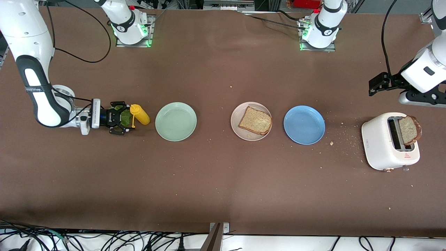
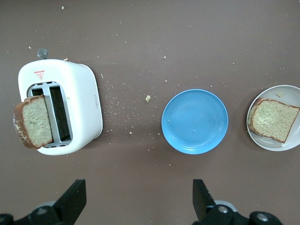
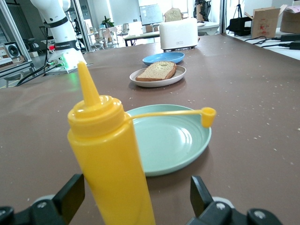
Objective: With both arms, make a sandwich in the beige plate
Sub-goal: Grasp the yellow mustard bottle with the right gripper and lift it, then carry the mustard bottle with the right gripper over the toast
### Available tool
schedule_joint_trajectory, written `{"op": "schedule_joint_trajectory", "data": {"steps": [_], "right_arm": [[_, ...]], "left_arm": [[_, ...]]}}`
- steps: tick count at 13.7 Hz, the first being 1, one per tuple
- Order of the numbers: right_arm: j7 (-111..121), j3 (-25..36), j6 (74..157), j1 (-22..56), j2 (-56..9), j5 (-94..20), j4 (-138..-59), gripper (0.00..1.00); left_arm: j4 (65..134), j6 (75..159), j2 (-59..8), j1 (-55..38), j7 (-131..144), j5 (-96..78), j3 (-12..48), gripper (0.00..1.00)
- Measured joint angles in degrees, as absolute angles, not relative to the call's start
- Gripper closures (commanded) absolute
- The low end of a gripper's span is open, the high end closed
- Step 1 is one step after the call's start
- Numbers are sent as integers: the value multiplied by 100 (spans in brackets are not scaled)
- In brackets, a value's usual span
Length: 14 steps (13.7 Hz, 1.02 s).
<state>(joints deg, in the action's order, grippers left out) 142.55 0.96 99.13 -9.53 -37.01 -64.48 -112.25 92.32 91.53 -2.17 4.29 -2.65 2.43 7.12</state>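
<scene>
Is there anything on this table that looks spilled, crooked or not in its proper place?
Yes. Pale crumbs are scattered on the brown table between the round blue plate and the white toaster. A brown bread slice sticks out of the toaster, standing upright in a slot.

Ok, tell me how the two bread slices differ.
The slice on the beige plate lies flat on the beige plate. The slice in the toaster stands on edge, sticking out of the toaster. Both are brown speckled bread with darker crust.
</scene>
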Motion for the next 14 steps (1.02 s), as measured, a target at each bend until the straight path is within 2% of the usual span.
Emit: {"op": "schedule_joint_trajectory", "data": {"steps": [3,4,5,8,9,10,11,14], "right_arm": [[14261,95,9949,-805,-3694,-6479,-11247,1],[14261,95,9954,-788,-3695,-6480,-11251,6],[14262,95,9956,-783,-3695,-6480,-11256,17],[14260,95,9957,-748,-3695,-6480,-11324,78],[14232,94,9958,-704,-3697,-6479,-11351,90],[14195,94,9968,-657,-3696,-6468,-11360,92],[14175,94,10000,-621,-3690,-6440,-11351,100],[14136,94,10134,-569,-3654,-6333,-11250,100]], "left_arm": [[9236,9153,-215,440,-265,243,694,0],[9237,9153,-215,441,-265,243,692,0],[9237,9154,-215,440,-265,243,692,0],[9237,9154,-215,447,-265,243,690,0],[9237,9155,-215,457,-265,243,686,0],[9235,9163,-213,463,-265,243,685,0],[9229,9181,-206,462,-265,243,691,0],[9220,9190,-171,460,-265,243,699,0]]}}
